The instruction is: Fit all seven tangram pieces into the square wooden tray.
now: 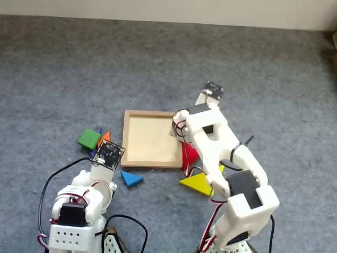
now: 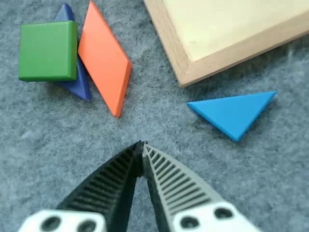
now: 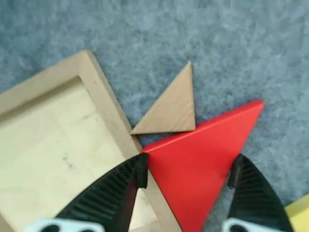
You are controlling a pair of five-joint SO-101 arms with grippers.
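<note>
The square wooden tray [image 1: 126, 138] is pale, with a raised rim and a bare floor, and it lies flat in the middle of the grey, felt-like table [image 1: 63, 68]. No pieces are inside it. Off its left side is a tight group of three: a green square [image 2: 47, 50] resting on a dark blue triangle [image 2: 78, 83], and an orange parallelogram [image 2: 104, 58] just beside them. A light blue triangle [image 2: 234, 112] lies alone near the tray's front left corner. On the right are a red triangle [image 3: 198, 159], a small plain wooden triangle [image 3: 171, 108] and a yellow triangle [image 1: 196, 183]. The left arm [image 1: 87, 200] is folded low at the front left. Its end effector [image 2: 143, 145] has its ribbed fingers pressed together, empty, just above the table between the orange piece and the light blue one. The right arm [image 1: 221, 147] stretches forward along the tray's right rim. Its end effector [image 3: 188, 171] is over the red triangle with fingers spread wide, one at the corner next to the rim and the other at the opposite edge; whether they touch the piece is unclear. One of the red triangle's short edges faces the wooden triangle, which lies against it with its tip pointing away. The orange parallelogram's long axis runs alongside the green square. The light blue triangle aims one sharp corner toward the yellow piece.
</note>
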